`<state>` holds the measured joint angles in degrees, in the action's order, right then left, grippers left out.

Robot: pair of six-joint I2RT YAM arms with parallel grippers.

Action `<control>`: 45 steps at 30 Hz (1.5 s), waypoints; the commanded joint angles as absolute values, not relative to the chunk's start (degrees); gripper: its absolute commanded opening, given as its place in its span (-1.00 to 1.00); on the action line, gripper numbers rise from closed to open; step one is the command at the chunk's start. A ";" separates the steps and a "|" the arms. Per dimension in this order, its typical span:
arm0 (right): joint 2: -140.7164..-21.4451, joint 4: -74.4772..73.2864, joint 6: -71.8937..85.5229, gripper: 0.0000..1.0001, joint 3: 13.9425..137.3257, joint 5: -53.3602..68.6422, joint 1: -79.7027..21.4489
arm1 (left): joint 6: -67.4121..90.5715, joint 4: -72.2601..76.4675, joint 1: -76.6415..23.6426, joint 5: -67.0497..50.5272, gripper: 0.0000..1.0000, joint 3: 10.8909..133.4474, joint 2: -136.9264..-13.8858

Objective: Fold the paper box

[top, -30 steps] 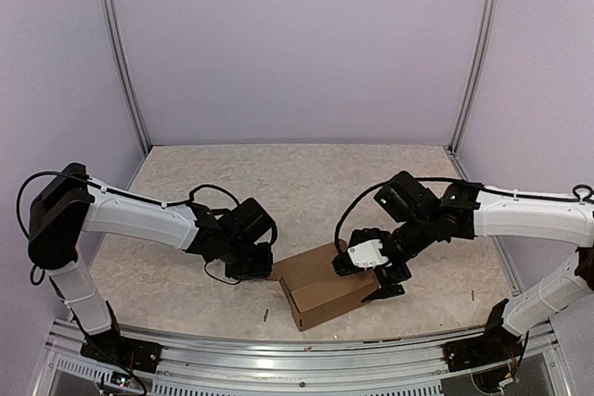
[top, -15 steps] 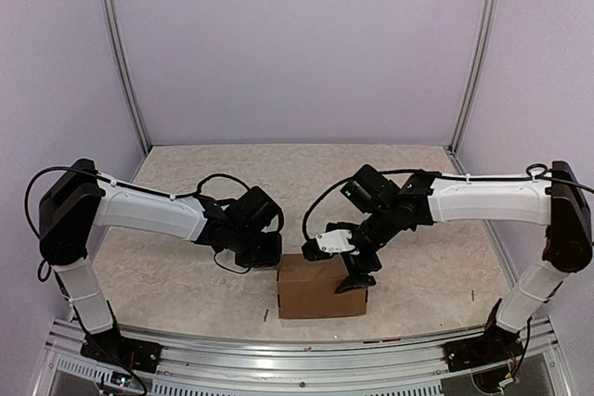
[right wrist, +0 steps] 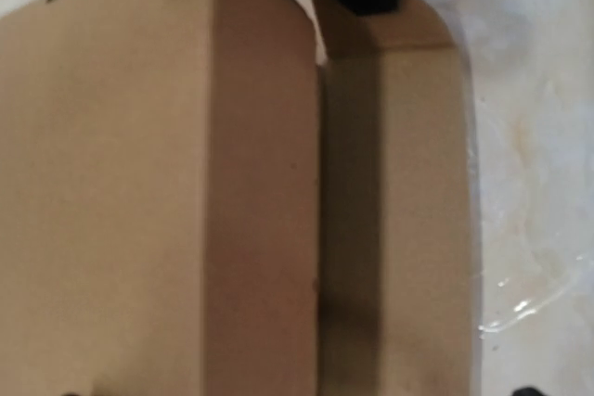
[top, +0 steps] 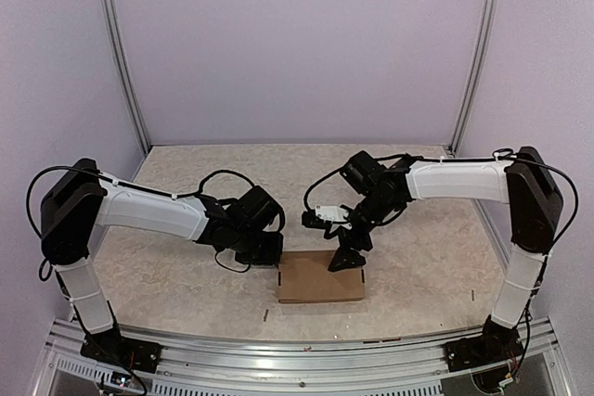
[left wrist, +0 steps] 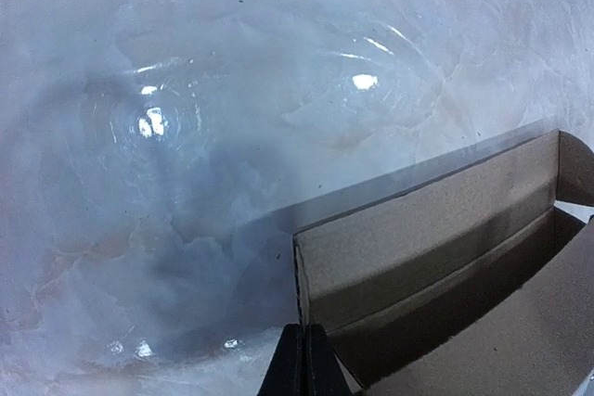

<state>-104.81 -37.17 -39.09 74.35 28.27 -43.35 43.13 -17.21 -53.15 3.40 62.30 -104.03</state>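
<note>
The paper box [top: 320, 277] lies near the table's front edge, brown cardboard, squared to the front rail. In the left wrist view the paper box [left wrist: 436, 229] shows an upright back wall, a dark hollow and a lid panel at lower right. My left gripper [top: 269, 249] is at its left back corner; the left gripper [left wrist: 303, 364] is shut, its tips touching the corner's cut edge. My right gripper [top: 345, 257] hangs over the box's back right edge, jaws wide apart. The paper box [right wrist: 139, 183] fills that wrist view, with a round-cornered flap [right wrist: 408, 136] on the right.
A pale marbled table [top: 186, 183] carries everything, with lilac walls behind and at both sides. A metal rail [top: 297, 350] runs along the front edge. Small dark specks [top: 266, 314] lie on the table close to the box.
The box has turned from slanted to square with the front rail and lies lower. My right arm swung left and back over it. My left gripper closed and stayed near the box's corner.
</note>
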 commanded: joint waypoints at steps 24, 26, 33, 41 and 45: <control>-101.86 -33.57 -32.89 0.99 72.83 14.38 -43.07 | 17.68 17.17 -54.88 14.08 -1.00 51.88 -97.24; -101.53 -34.12 -32.91 0.99 73.02 13.44 -43.07 | 15.59 18.03 -55.07 14.20 -1.00 51.60 -97.37; -99.88 -33.97 -34.16 0.99 73.54 10.42 -42.96 | 9.46 20.48 -58.02 16.56 -1.00 52.02 -98.93; -102.60 -39.80 -32.50 0.99 77.86 20.58 -40.35 | 3.91 21.93 -60.64 20.84 -1.00 53.56 -101.43; -102.98 -40.17 -31.68 0.99 77.01 23.60 -38.71 | 1.91 22.06 -60.28 19.92 -1.00 54.36 -102.41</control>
